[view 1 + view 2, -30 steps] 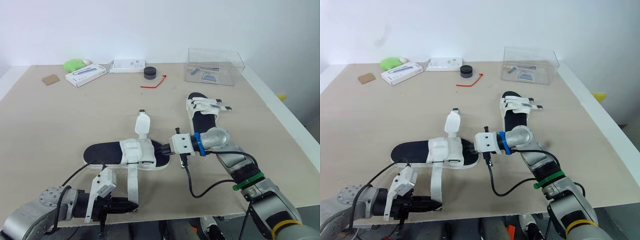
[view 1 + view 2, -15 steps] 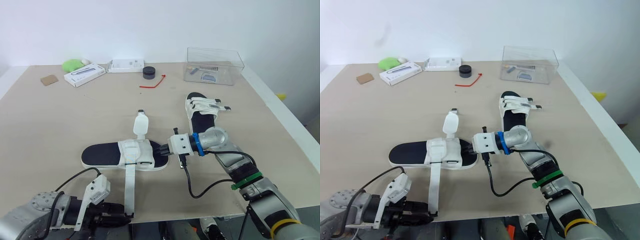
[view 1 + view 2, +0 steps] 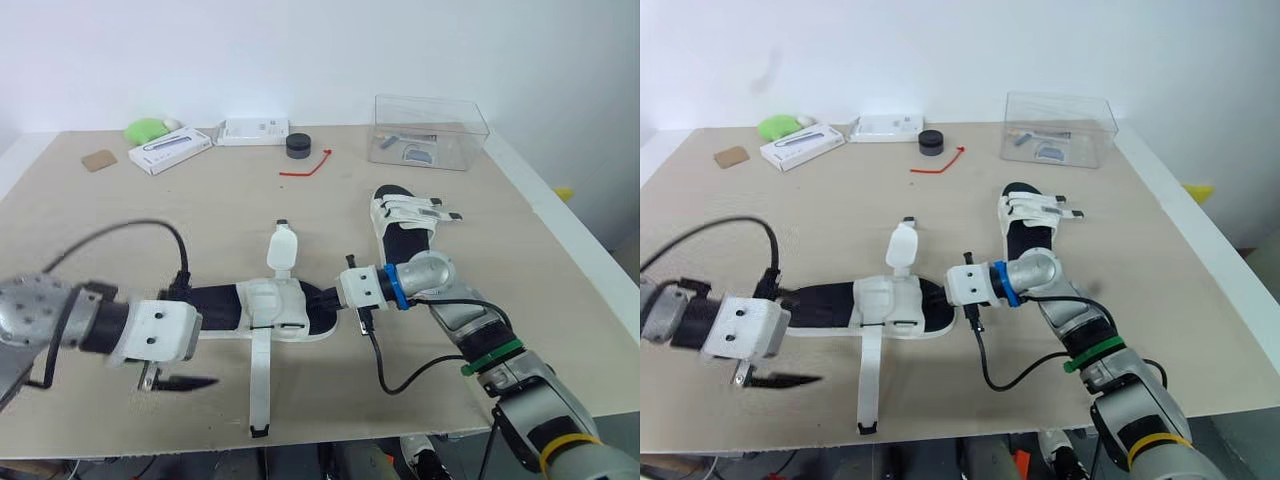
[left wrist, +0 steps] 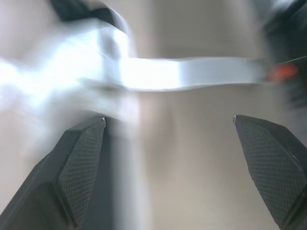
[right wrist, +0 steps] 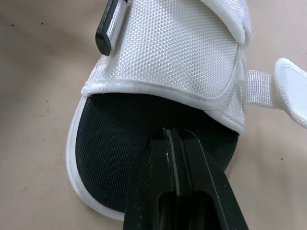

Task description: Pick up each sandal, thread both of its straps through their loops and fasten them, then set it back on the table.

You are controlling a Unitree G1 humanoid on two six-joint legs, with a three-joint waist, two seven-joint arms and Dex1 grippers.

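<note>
While the black-soled white fabric sandal (image 3: 275,305) is pinned at its toe by the clenched right pincer (image 5: 172,136) | the released left pincer (image 4: 169,120) should be closed near the long white webbing strap's (image 3: 260,385) free end.

A broad, pale beige wooden surface (image 3: 120,230) with a white rim spreads across the scene under even light that casts only soft shadows. Behind its far edge rises a plain white wall (image 3: 300,50).
</note>
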